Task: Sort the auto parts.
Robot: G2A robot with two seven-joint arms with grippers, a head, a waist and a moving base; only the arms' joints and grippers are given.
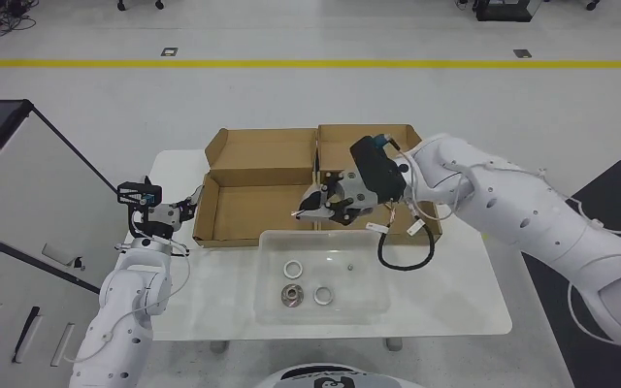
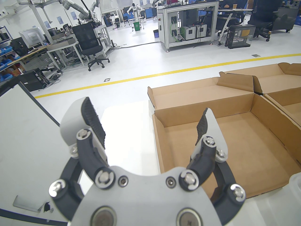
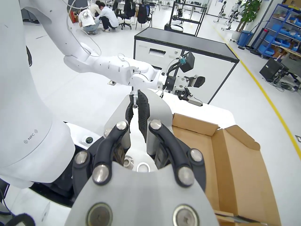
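My right gripper (image 3: 136, 105) is shut on a small silver threaded bolt (image 3: 134, 99), held above the near edge of the left cardboard box (image 1: 254, 209); from above, the right gripper (image 1: 303, 209) sits over where that box meets the one to its right. The tray holds a white ring (image 1: 291, 268), a metal bearing (image 1: 290, 295) and a silver ring (image 1: 323, 294). My left gripper (image 2: 150, 123) stands open and empty at the table's left edge, beside the left box (image 2: 211, 142); its place from above is the left gripper (image 1: 186, 206).
A second cardboard box (image 1: 374, 145) stands to the right of the first, both with flaps up. A black cable (image 1: 403, 254) hangs from the right arm over the tray's far right corner. A grey cabinet (image 3: 183, 55) stands left of the table.
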